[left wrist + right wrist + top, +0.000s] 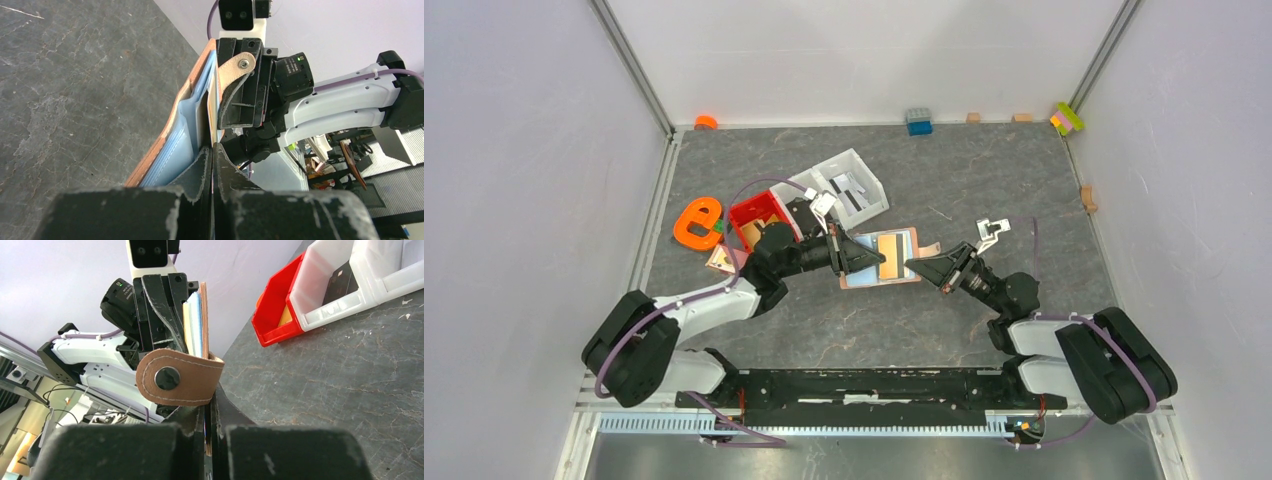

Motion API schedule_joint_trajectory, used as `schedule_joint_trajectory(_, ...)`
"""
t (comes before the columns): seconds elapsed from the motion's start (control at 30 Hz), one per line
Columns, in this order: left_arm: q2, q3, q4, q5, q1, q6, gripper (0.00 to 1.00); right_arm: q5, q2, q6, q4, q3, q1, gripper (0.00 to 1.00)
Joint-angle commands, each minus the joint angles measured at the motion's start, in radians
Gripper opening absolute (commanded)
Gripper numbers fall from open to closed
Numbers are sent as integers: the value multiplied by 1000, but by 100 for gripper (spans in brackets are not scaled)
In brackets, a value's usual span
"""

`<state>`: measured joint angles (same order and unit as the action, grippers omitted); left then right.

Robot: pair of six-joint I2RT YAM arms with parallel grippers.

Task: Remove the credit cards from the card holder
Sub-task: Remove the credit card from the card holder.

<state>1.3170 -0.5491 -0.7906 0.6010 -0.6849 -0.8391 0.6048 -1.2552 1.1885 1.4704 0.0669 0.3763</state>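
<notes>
above the table (984, 190), the card holder (195, 382) hangs opened out, with an orange-yellow card (891, 247) and a pale blue-grey card (199, 320) tucked in its pockets. behind the card holder sit a red bin (272, 332) holding a tan piece (286, 317) and a white bin (330, 310) holding dark packets (342, 282), their print too small to read. the left tool (849, 258) is clamped tight on the orange-yellow card in the card holder, and the right tool (919, 265) is pinched closed on its tab end.

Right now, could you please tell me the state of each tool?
Left tool: closed on the orange-yellow card in the wallet.
Right tool: closed on the wallet's edge by its tab.
</notes>
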Motion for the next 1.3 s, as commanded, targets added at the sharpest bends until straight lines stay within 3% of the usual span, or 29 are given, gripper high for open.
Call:
schedule_joint_trajectory(0.0, -43, -23, -5, -18, -4, 43, 2, -16, 7, 9, 401, -10, -15, 0)
schedule_joint_trajectory(0.47, -97, -6, 65, -92, 5, 75, 2, -46, 32, 23, 412, -53, -58, 0)
schedule_joint_trajectory(0.7, -146, 14, 146, -179, 38, 85, 2, -97, 81, -9, 292, -107, -103, 0)
schedule_joint_trajectory(0.87, -163, 21, 214, -243, 69, 79, 2, -133, 146, -76, 111, -113, -118, 0)
schedule_joint_trajectory(0.97, -169, 26, 247, -280, 91, 75, 2, -169, 208, -144, -85, -95, -121, 0)
schedule_joint_trajectory(1.07, -187, 26, 347, -376, 117, 74, 2, -225, 289, -232, -313, -73, -122, 0)
schedule_joint_trajectory(1.27, -242, 35, 484, -591, 167, 76, 2, -295, 395, -301, -474, -41, -122, 0)
